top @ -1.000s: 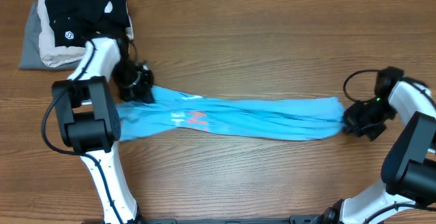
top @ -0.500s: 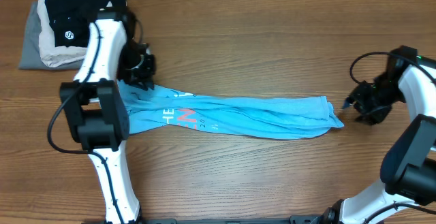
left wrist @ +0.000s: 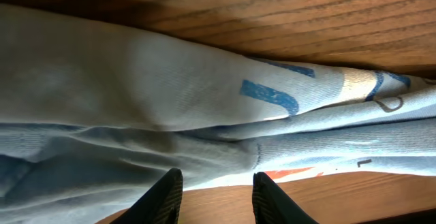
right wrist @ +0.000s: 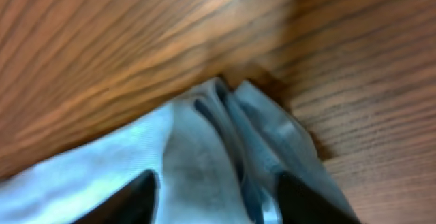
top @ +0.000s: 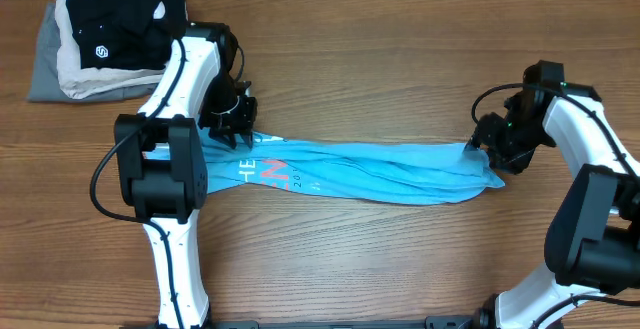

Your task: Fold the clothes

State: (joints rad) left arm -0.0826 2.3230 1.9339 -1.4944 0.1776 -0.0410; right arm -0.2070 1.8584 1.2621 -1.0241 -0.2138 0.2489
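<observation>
T-shirt (top: 380, 174) roped across mid-frame. Left claw (left wrist: 214, 195) and right claw (right wrist: 218, 198) both spread at its ends, pinching nothing. Looks like a regrasp step; next needs corner pinches to flatten.

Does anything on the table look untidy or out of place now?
The sky-blue T-shirt lies bunched into a long, wrinkled strip across the table, not spread flat; its lettering is partly hidden in folds.

Folded garment stack (top: 70, 64) crowds far-left corner; open tabletop (top: 400, 59) beyond and before T-shirt (top: 400, 174)
</observation>
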